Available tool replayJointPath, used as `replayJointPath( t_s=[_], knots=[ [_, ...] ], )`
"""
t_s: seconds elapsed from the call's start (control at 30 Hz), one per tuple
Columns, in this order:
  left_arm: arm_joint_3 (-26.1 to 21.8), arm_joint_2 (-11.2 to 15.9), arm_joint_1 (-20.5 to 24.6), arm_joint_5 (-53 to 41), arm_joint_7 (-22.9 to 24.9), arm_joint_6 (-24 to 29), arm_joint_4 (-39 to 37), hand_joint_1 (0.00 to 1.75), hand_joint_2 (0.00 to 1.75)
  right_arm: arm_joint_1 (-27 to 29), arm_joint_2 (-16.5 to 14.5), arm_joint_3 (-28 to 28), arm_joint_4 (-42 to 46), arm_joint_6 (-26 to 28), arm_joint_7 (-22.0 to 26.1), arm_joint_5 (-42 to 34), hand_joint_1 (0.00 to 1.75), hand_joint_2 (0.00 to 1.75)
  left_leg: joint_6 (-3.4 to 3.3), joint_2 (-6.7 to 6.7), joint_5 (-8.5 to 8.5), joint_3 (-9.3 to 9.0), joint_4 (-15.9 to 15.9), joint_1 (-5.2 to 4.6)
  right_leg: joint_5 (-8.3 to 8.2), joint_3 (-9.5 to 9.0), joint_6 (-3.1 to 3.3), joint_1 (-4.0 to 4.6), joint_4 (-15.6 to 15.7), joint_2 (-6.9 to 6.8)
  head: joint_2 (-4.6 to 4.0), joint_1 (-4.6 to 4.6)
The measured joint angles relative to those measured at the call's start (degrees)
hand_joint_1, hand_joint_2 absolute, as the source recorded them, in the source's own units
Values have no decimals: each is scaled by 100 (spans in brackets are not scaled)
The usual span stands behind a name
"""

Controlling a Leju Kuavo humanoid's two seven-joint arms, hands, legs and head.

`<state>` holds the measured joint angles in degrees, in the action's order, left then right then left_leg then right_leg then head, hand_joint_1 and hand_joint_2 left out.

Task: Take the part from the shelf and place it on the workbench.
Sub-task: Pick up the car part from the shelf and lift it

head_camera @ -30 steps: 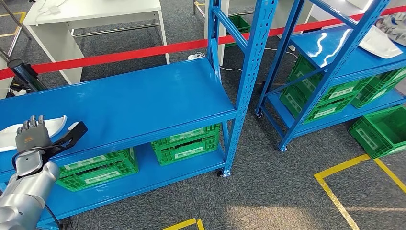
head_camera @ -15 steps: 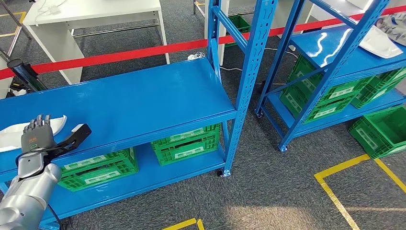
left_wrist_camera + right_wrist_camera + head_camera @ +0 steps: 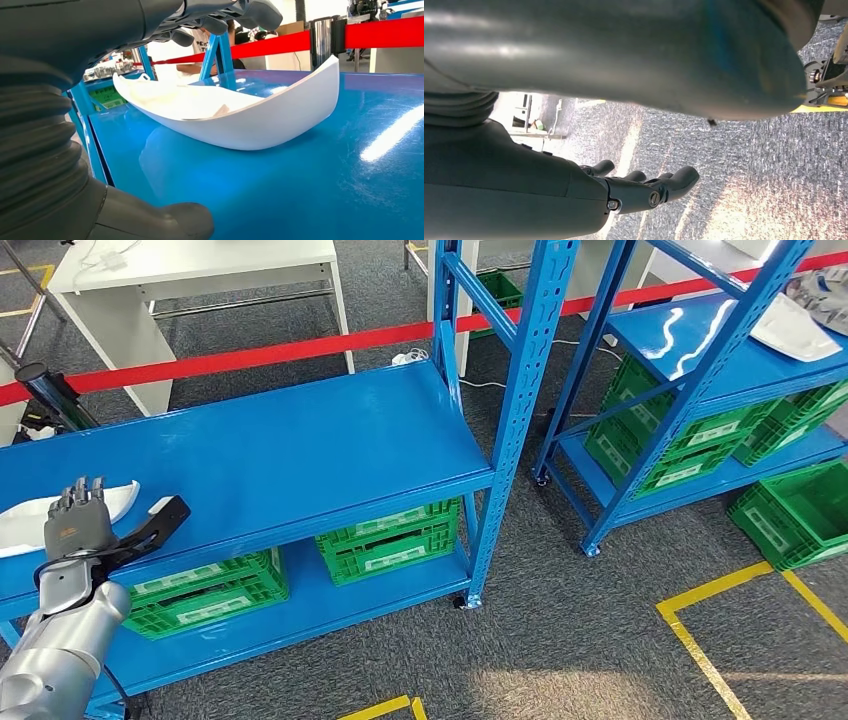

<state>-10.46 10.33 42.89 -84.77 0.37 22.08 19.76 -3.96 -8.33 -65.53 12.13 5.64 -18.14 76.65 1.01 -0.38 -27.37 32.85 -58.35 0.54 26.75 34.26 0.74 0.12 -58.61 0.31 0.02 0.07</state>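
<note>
Head view, nearest first. Left arm enters at 7 o'clock; left hand (image 3: 78, 525) is raised over the front edge of the blue shelf (image 3: 300, 455), fingers (image 3: 82, 495) extended and only slightly apart, thumb (image 3: 160, 518) stuck out toward 2 o'clock. It holds nothing.

Left wrist view: fingers arch above, thumb lies low near the shelf surface, with an open gap between them. The part (image 3: 240, 112), a white curved shell, sits on the blue shelf just beyond the fingertips; no contact visible.

In the head view the part (image 3: 30, 518) lies at 9 o'clock on the shelf's upper deck, partly hidden behind the hand.

Right hand (image 3: 644, 192) in the right wrist view: hangs over grey carpet, dark fingers loosely straight and slightly apart, nothing held.

Below the upper deck: green crates (image 3: 300, 560) on the lower deck, 6 to 7 o'clock.

Farther out: yellow floor tape (image 3: 720, 630) at 4 o'clock. Second blue rack (image 3: 720, 360) at 2 o'clock carrying more green crates and another white part (image 3: 795, 330). Red barrier tape (image 3: 300, 345) runs across behind the shelf. White table (image 3: 190, 270) at 11 o'clock.
</note>
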Motion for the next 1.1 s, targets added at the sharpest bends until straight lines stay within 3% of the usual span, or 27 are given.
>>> replayJointPath(
  t_s=[0.5, 1.1],
  knots=[
    [-125, -12, -71, 129, -129, 243, 64, 0, 175, 0, 0, -19, 0, -1, -1, 9, 0, 0, 0, 0, 0, 0, 1, 0, 1, 0, 0, 0, 0, 0, 1, 0],
    [-127, -32, -117, -89, 201, 196, 45, 0, 175, 0, 0, -19, 0, -20, -1, 97, 0, 0, 0, 0, 0, 0, 1, 0, 2, 0, 0, 0, 0, 0, 1, 0]
  ],
)
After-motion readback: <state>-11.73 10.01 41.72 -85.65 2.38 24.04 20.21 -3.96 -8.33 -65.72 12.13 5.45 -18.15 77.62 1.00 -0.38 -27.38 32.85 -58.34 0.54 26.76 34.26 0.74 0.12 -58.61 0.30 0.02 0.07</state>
